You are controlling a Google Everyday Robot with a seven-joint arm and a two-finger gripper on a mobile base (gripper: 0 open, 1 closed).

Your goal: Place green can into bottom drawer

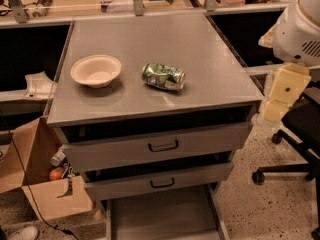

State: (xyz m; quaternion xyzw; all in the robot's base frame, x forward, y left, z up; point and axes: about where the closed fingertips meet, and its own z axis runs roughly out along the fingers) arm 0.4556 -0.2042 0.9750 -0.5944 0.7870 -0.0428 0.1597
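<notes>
The green can lies on its side on the grey cabinet top, a little right of centre. The bottom drawer is pulled out at the foot of the cabinet, and its flat grey floor shows nothing in it. My gripper hangs at the right edge of the view, off the cabinet's right side and well apart from the can, under the arm's white housing. It holds nothing that I can see.
A cream bowl stands left of the can. The two upper drawers sit slightly ajar. An open cardboard box is on the floor at left, and an office chair base at right.
</notes>
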